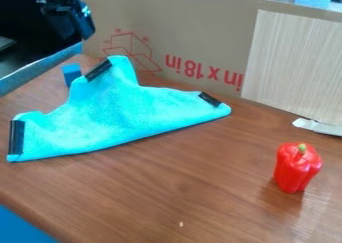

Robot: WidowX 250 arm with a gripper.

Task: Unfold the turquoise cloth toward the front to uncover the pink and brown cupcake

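Claw (81, 29) at far left, above block (69, 73) and cloth (127, 112); cannot tell whether spread or pressed together. Cloth rumpled on left of desk (160, 187), block just beyond; pepper (294, 169) at near right.

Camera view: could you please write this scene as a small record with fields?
arm: black, at upper left
cloth: cyan, rumpled, black strips at three corners
block: blue, beside the cloth's upper corner
pepper: red, green stem, upright at right
table: brown, wood-look
cardboard: red print, behind the cloth
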